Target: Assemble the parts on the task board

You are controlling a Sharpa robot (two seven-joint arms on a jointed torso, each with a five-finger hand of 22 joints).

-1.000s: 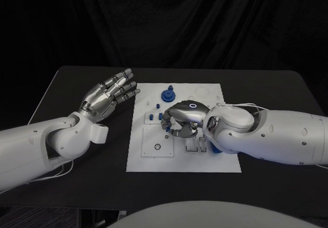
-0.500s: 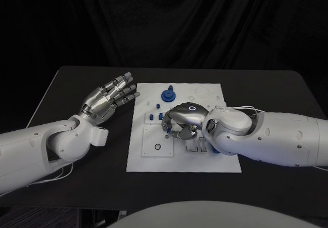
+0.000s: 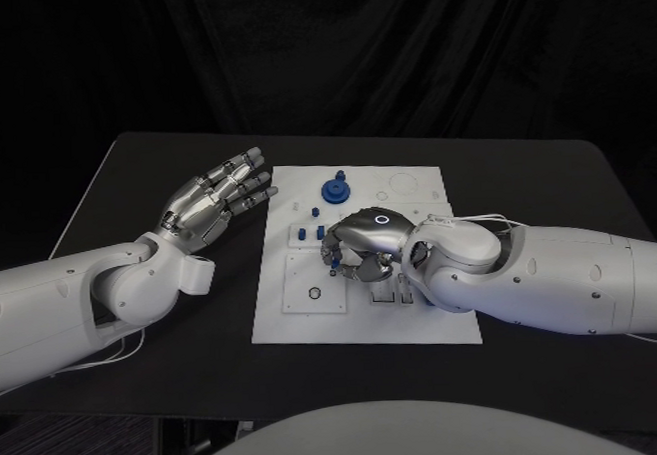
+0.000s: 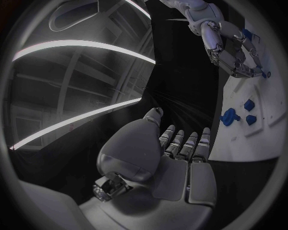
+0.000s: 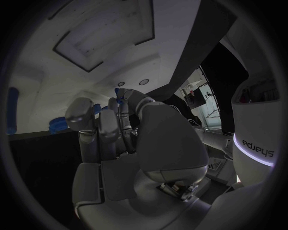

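So the right hand has crept a bit left across the white board, fingers curled over a small blue part; left hand stays spread, idle; seating's probably underway.

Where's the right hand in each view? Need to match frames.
Head view: right hand, curled over the middle of the task board.
Left wrist view: right hand, reaching over the board's edge, fingertips at a small blue part.
Right wrist view: its own hand, seen from behind.
Shared landmark: the task board.
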